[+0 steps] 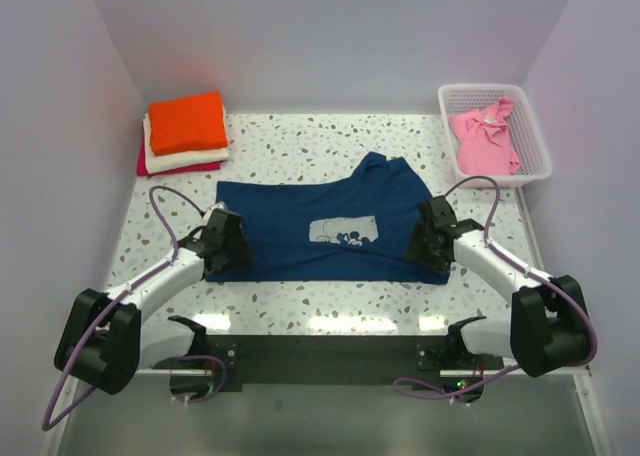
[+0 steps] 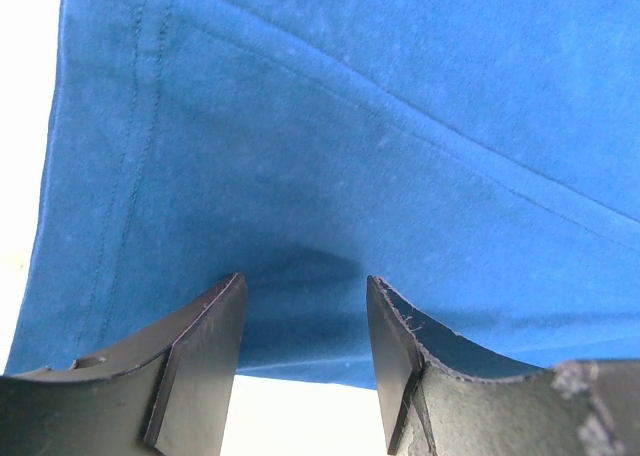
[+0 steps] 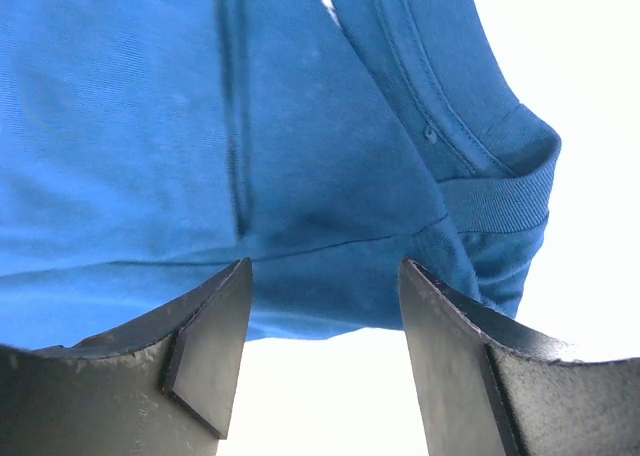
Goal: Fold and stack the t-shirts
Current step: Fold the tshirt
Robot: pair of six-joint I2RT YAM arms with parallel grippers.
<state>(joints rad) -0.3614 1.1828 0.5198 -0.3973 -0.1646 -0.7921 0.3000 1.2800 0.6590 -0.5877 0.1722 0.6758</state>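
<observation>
ok so the navy tee (image 1: 300,221) is lying partly folded on the table (image 1: 300,301), turned sideways, and I'm using it as my reference for everything else. The left gripper (image 1: 232,244) is sitting at its left edge, over the hem end. The right gripper (image 1: 432,238) is sitting at its right edge, by the collar (image 3: 500,201), so the shirt is lying right between the two. Both sets of jaws are standing apart with nothing pinched in them. In the wrist views the cloth is showing just past the fingertips (image 2: 205,346), not between them. Can't tell if the tips are actually touching fabric or hovering just over it

Handling-wise I'm expecting thin, light, floppy jersey. It's going to be sagging and bunching the moment it's lifted, and dragging it is going to be wrinkling the layers. No fragility worries, not slippery either. I'd be pinching right at the edges, the stitched hem (image 2: 110,176) on the left and the ribbed collar or shoulder seam on the right, since those bits are thicker and giving the pads something to bite. Both ends need lifting together or the fold is going crooked

Rest of it: the folded pile is waiting off the tee's far-left corner, orange one (image 1: 188,121) on top, cream one (image 1: 185,159) under it, magenta one (image 1: 200,167) at the bottom. The pink tee (image 1: 483,141) is lying crumpled in the white basket (image 1: 543,146) off the far-right corner
</observation>
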